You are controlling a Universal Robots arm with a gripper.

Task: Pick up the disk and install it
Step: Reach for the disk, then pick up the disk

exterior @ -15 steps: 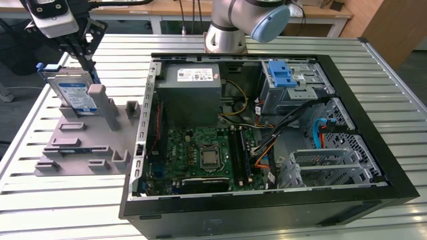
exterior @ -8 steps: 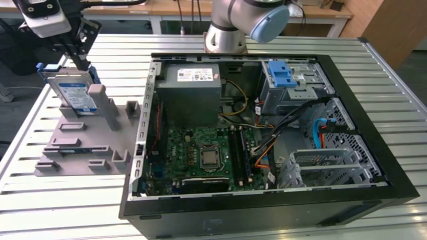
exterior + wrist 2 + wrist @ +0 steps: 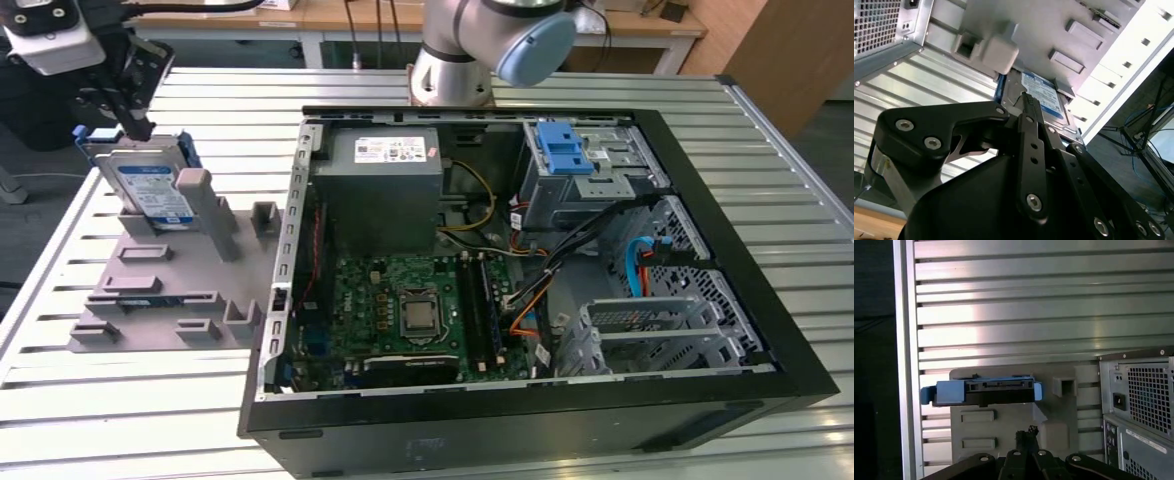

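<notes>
The disk (image 3: 150,190) is a silver drive with a blue-and-white label in a blue bracket. It stands on edge, leaning in a slot of the grey holder (image 3: 174,290) at the exterior view's left. My gripper (image 3: 138,128) hangs just above the disk's upper edge, its dark fingers pressed together and holding nothing. In the second wrist view the shut gripper (image 3: 1027,97) points at the label face of the disk (image 3: 1046,97). In the first wrist view the gripper (image 3: 1027,432) sits a little apart from the disk's (image 3: 984,391) blue-framed edge.
An open computer case (image 3: 747,180) lies on the slatted metal table (image 3: 160,400), to the exterior view's right of the holder. Inside it are a grey power supply box (image 3: 387,190), a motherboard (image 3: 414,310), cables and a blue-latched drive bay (image 3: 565,150). The arm's base (image 3: 454,60) stands behind the case.
</notes>
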